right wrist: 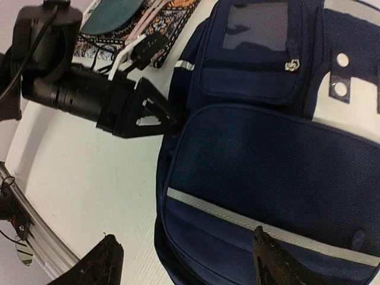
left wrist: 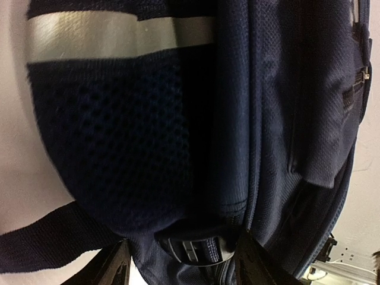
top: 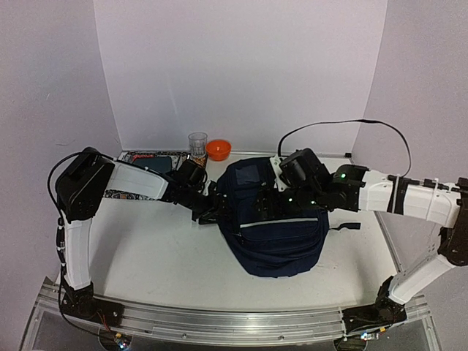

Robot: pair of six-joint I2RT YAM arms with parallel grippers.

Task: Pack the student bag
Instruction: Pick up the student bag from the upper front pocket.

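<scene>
White table (top: pixel 146 241), student bag (top: pixel 278 238), cup (top: pixel 197 142), bowl (top: pixel 218 150)

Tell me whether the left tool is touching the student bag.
Touching. Left wrist view: the student bag fills the left tool between its open fingers, against both.

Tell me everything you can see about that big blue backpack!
The large navy-blue fabric backpack lies on the white table, front side up. It has a thin pale stripe, zipped pockets, a mesh side pocket, a white patch with holes and a dark strap. The left hand sits open against its side; the right hand hangs open over it.
</scene>
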